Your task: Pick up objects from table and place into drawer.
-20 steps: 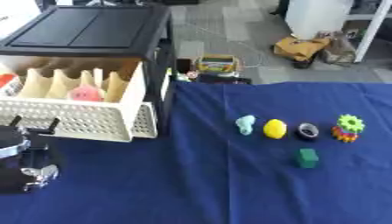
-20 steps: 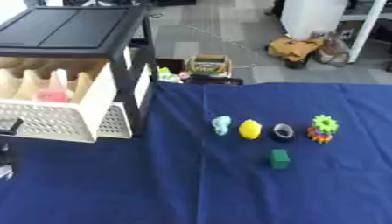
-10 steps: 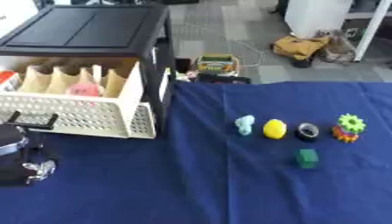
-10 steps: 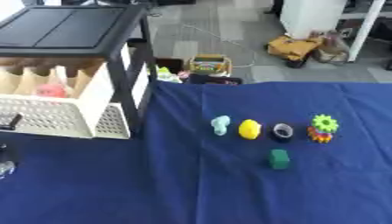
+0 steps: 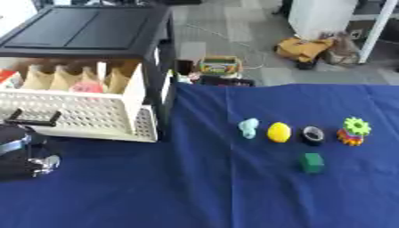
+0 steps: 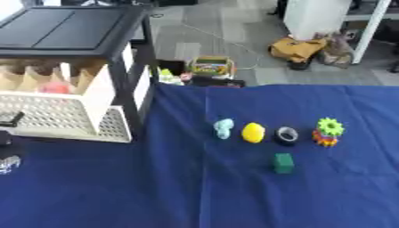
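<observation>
the left robot hand point(image 5: 23, 153) showed at the far left edge of the tabletop point(image 5: 195, 191), a black and silver mass held above the blue cloth just in front of the drawer; whether its fingers were spread or curled could not be told. the right robot hand was nowhere in either view. behind the left robot hand stood the white perforated drawer point(image 5: 86, 118), pulled out from a black cabinet point(image 5: 86, 31) and divided into compartments, with a pink object point(image 5: 86, 87) lying in one of them near the front. well to the right of the drawer, a row of small things sat on the cloth: a pale teal figure point(image 5: 249, 128), a yellow lemon-shaped piece point(image 5: 278, 132) just beside it, a black ring point(image 5: 313, 135), and a green gear point(image 5: 357, 127) stacked on orange and red pieces. a dark green cube point(image 5: 311, 162) lay apart from the row, nearer the front edge, below the black ring. beyond the tabletop, a small colourful box point(image 6: 211, 67) and a tan bundle point(image 6: 300, 48) sat on the grey floor point(image 6: 226, 26).
</observation>
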